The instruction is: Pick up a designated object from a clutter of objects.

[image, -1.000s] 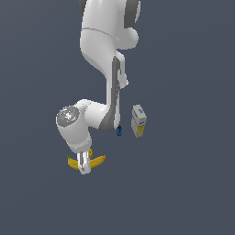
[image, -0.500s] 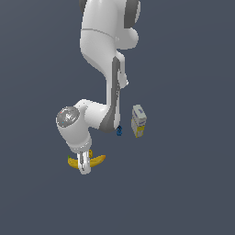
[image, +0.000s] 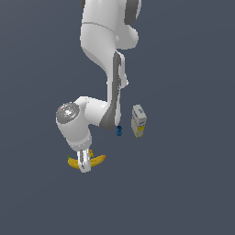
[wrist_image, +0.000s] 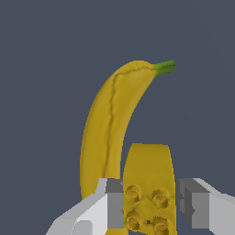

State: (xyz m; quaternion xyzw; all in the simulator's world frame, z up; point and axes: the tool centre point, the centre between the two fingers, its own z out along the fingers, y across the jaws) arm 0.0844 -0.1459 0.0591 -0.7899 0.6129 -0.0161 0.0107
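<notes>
in the wrist view we see the end effector [wrist_image: 151, 206] with its two grey fingers [wrist_image: 114, 202] either side of the small yellow block [wrist_image: 148, 190], whose face carries round studs. one finger looks to be against the block; a thin gap shows at the other, so we cannot tell whether the grip is clenched. the banana [wrist_image: 112, 124] lies just beside the block. in the exterior view the end effector [image: 84, 164] sits low over the banana [image: 97, 160] on the desk [image: 183, 183], with the tiny blue thing [image: 119, 131] and the carton [image: 138, 121] apart from it.
</notes>
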